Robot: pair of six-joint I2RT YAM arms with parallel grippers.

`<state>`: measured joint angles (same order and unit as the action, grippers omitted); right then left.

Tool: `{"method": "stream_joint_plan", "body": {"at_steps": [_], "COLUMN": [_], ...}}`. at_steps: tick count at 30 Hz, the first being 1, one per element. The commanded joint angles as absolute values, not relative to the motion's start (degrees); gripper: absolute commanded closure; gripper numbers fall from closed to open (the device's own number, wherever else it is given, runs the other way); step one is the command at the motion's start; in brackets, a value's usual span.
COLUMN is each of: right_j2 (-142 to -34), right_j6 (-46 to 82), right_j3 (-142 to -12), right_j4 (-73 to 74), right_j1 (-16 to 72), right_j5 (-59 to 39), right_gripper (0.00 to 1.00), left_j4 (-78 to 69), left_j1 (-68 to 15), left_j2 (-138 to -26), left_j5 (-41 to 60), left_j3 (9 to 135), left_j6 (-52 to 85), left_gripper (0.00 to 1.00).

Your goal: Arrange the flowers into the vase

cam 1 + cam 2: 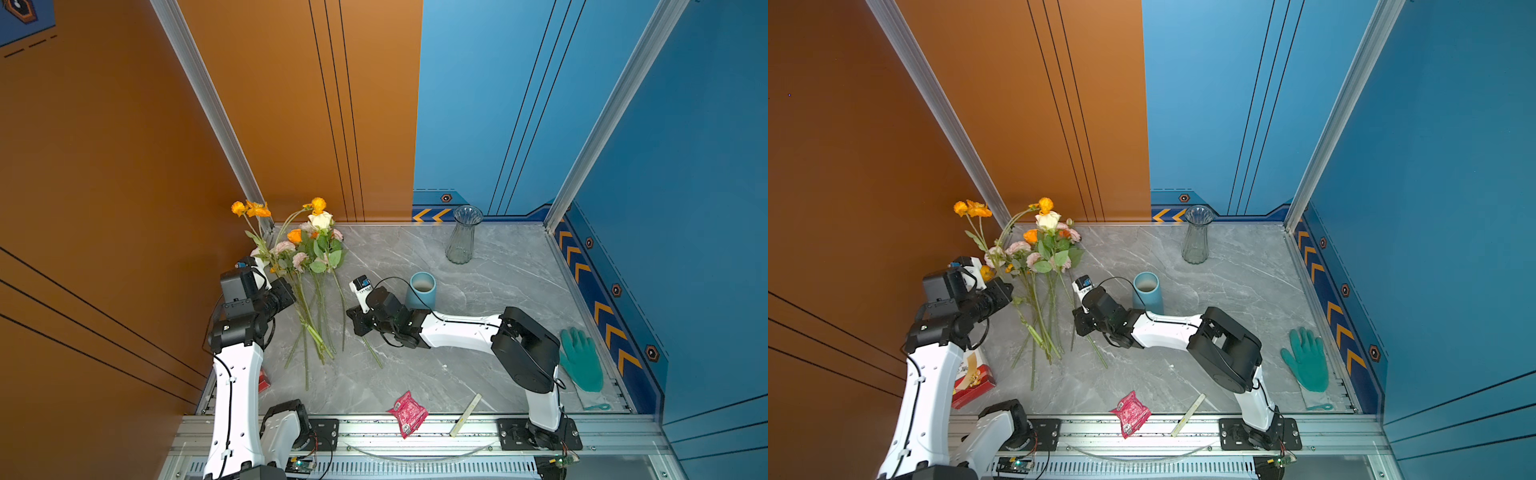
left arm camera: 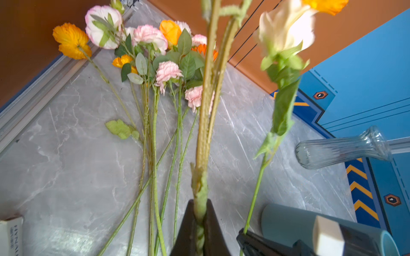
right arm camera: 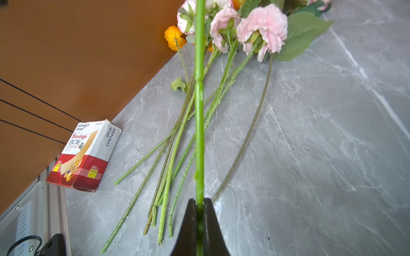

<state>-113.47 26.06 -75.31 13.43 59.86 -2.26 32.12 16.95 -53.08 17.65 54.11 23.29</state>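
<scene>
The left gripper [image 2: 200, 213] is closed tight on a fuzzy olive-green stem [image 2: 206, 110] that rises off the bench [image 1: 498, 291] toward orange blooms [image 1: 250, 208] against the orange wall. The right gripper [image 3: 199, 207] is likewise pinched shut on a smooth bright green stem [image 3: 199, 124]; the left wrist view shows this thin stem carrying the cream rose [image 2: 286, 31]. In both top views the two grippers sit on either side of the flowers [image 1: 309, 253], the rest of which lie flat on the bench at its back left corner, pink and orange blooms toward the corner and stems fanned toward the front. No flower is in either vase. The ribbed glass vase [image 1: 463, 237] stands upright at the back of the bench, well apart from the flowers. The blue vase [image 1: 422, 289] stands upright just beside the right arm's wrist. A bandage box [image 3: 84, 155] lies near the left wall, a teal glove [image 1: 580, 361] at the right edge, and a pink packet [image 1: 408, 413] at the front.
</scene>
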Motion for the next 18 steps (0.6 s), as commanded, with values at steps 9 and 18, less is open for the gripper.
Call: {"method": "stream_joint_plan", "body": {"at_steps": [9,18], "right_j2": [-121.11,-121.13], "right_j6": [31.73,30.06], "right_j3": [-84.72,-87.07], "right_j4": [1.39,3.41], "right_j1": [57.15,56.41], "right_j5": [-5.58,-6.77], "right_gripper": [1.00,0.53], "left_j4": [23.55,20.96], "left_j1": [17.67,15.42], "left_j2": [-52.41,-46.14], "left_j5": [20.04,25.55], "left_j3": [57.67,53.98], "left_j6": [25.14,22.50], "left_gripper": [1.00,1.00]}}
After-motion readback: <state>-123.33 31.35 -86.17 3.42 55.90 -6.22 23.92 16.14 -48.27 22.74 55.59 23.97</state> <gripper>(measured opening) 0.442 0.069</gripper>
